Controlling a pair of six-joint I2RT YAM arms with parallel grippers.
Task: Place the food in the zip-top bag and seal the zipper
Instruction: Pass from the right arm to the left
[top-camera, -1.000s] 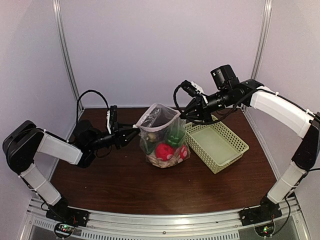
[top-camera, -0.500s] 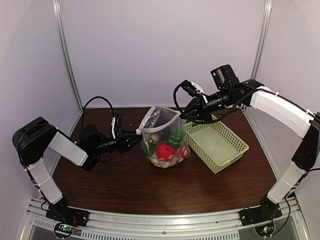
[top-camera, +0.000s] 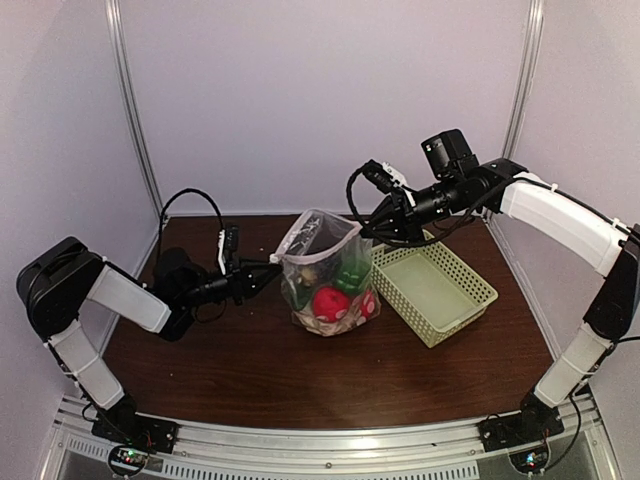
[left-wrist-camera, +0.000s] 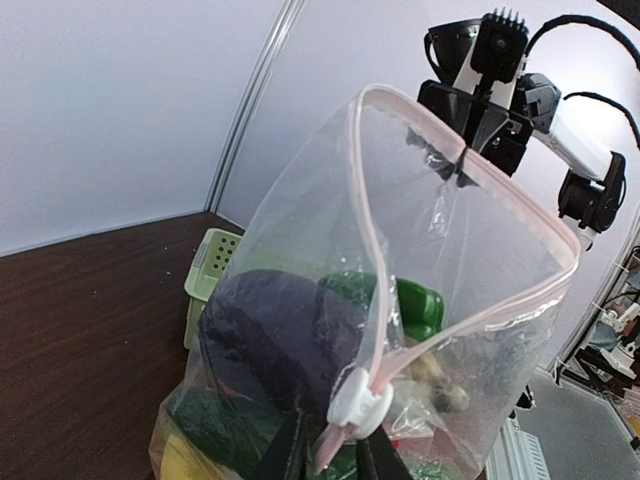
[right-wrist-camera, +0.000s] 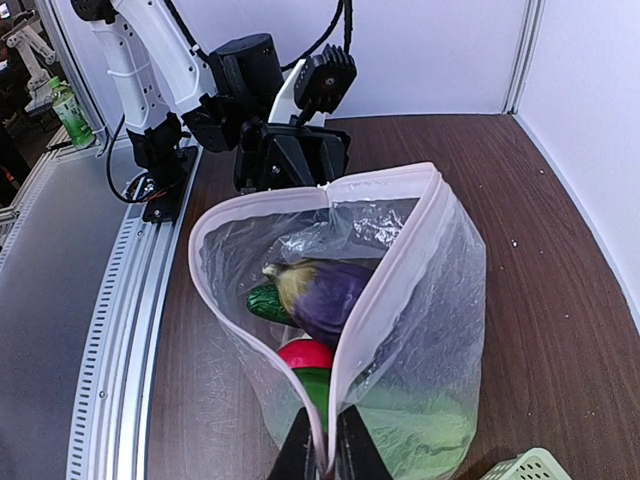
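The clear zip-top bag (top-camera: 325, 265) stands upright in the middle of the table with its mouth wide open. Inside it I see a purple eggplant (right-wrist-camera: 335, 290), a green cucumber (right-wrist-camera: 262, 300), a red ball (right-wrist-camera: 305, 355) and green pieces (left-wrist-camera: 415, 305). The pinkish-white zipper strip (left-wrist-camera: 365, 230) rims the mouth, with a white slider (left-wrist-camera: 360, 408) at its left end. My left gripper (left-wrist-camera: 335, 445) sits just below the slider, its fingers narrowly apart with the strip's tail between them. My right gripper (right-wrist-camera: 325, 440) is shut on the zipper strip at the mouth's right corner and holds it up.
A pale green lattice basket (top-camera: 435, 290) lies right of the bag, close to its base, with nothing showing inside. The booth walls stand behind and at both sides. The left arm's cable loops above its wrist.
The left arm's elbow swung forward and then partly back. Its gripper dipped a little, staying at the bag's left corner. The right arm has not moved.
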